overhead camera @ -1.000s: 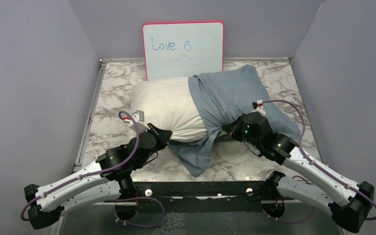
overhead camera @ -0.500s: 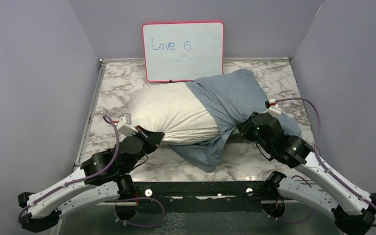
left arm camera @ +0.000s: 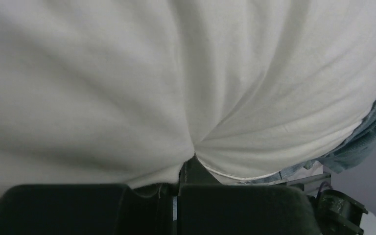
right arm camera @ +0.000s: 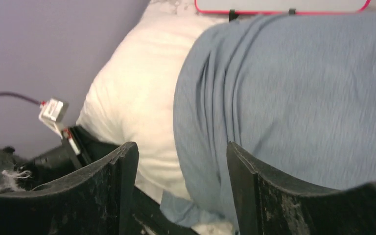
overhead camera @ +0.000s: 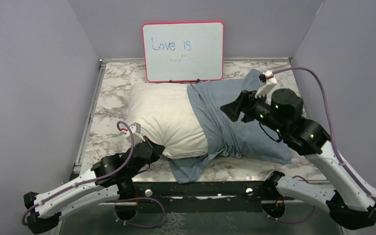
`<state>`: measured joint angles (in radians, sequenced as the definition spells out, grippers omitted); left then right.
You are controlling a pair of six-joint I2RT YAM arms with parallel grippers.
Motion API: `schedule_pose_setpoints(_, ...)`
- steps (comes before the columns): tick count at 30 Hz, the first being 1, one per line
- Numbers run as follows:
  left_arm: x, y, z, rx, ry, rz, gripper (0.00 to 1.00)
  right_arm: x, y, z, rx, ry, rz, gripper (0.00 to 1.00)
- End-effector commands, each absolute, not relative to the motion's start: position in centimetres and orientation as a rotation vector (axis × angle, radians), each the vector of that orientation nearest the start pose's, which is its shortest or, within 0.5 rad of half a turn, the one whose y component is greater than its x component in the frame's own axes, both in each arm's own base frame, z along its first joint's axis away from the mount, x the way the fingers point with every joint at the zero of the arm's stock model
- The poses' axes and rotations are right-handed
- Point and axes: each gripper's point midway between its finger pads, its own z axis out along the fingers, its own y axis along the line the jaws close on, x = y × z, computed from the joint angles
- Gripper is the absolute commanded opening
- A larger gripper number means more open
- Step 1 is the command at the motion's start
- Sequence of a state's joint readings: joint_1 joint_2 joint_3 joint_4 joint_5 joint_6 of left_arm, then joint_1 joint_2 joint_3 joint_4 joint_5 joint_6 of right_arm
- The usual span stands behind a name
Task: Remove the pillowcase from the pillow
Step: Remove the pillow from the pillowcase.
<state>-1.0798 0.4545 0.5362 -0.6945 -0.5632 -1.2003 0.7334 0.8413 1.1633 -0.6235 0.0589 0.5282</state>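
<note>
The white pillow (overhead camera: 166, 115) lies across the marble table, its left half bare. The blue-grey pillowcase (overhead camera: 220, 127) bunches in folds over its right half, and a flap hangs at the near edge. My left gripper (overhead camera: 157, 148) is shut on the pillow's near-left corner; in the left wrist view the white fabric (left arm camera: 127, 73) puckers into the closed jaws (left arm camera: 188, 166). My right gripper (overhead camera: 226, 111) hovers open above the pillowcase and holds nothing. The right wrist view has its two fingers (right arm camera: 120, 181) apart over the blue cloth (right arm camera: 298, 98) and the pillow (right arm camera: 137, 103).
A red-framed whiteboard (overhead camera: 183, 51) leans against the back wall just behind the pillow. Grey walls close in the table (overhead camera: 110, 93) on the left, right and back. A black rail (overhead camera: 200, 188) runs along the near edge between the arm bases.
My right gripper has opened, let go of the pillowcase's near edge and risen up and back over it. The left arm kept its grip on the pillow corner, shifting slightly.
</note>
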Motion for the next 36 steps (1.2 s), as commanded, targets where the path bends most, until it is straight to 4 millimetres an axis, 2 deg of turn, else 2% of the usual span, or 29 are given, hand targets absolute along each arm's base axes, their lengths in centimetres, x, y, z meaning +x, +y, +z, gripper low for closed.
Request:
schedule_pose_setpoints(1,14.7,-16.4,14.3,-0.442,2.161,-0.805,0.0,25.7,21.1,31.6,-0.228,2.067,0.53,0.71)
schedule_pose_setpoints(3,14.3,-16.6,13.9,-0.418,2.181,-0.81,0.0,28.3,22.0,29.8,-0.25,2.12,0.414,0.72)
schedule_pose_setpoints(6,13.6,-17.2,13.6,-0.352,2.227,-0.821,0.01,31.1,23.3,26.6,-0.269,2.189,0.305,0.72)
schedule_pose_setpoints(7,13.5,-17.4,13.9,-0.329,2.232,-0.826,0.12,31.6,23.8,24.9,-0.28,2.231,0.275,0.72)
schedule_pose_setpoints(9,13.5,-17.8,15.3,-0.288,2.217,-0.85,0.44,31.4,24.5,21.8,-0.307,2.309,0.274,0.7)
schedule_pose_setpoints(11,13.7,-18.0,17.8,-0.263,2.17,-0.885,0.64,30.1,24.9,18.4,-0.327,2.406,0.305,0.66)
schedule_pose_setpoints(13,14.0,-18.1,21.2,-0.229,2.106,-0.919,0.75,27.5,25.0,14.7,-0.338,2.509,0.373,0.61)
schedule_pose_setpoints(16,14.6,-18.2,26.7,-0.13,2.015,-0.918,0.84,23.3,24.6,10.2,-0.359,2.602,0.514,0.55)
schedule_pose_setpoints(18,15.3,-18.6,29.2,-0.065,1.989,-0.87,0.88,20.6,23.7,7.7,-0.335,2.658,0.574,0.55)
schedule_pose_setpoints(20,16.4,-19.7,30.5,0.008,2.002,-0.781,0.91,18.5,22.9,5.9,-0.295,2.686,0.628,0.55)
schedule_pose_setpoints(24,19.2,-21.8,31.6,0.151,2.022,-0.57,0.99,16.3,22.3,4.1,-0.224,2.672,0.736,0.55)
schedule_pose_setpoints(28,24.7,-22.2,31.2,0.211,2.061,-0.402,0.99,15.5,22.1,3.6,-0.17,2.638,0.8,0.55)
schedule_pose_setpoints(32,30.8,-21.4,29.5,0.274,2.116,-0.535,0.99,15.8,21.9,4.2,-0.165,2.573,0.813,0.55)
schedule_pose_setpoints(34,32.7,-21.3,28.4,0.349,2.124,-0.652,0.99,16.0,21.6,4.5,-0.168,2.551,0.796,0.55)
schedule_pose_setpoints(36,34.3,-21.0,27.5,0.35,2.129,-0.732,0.99,16.1,21.4,4.9,-0.174,2.531,0.793,0.55)
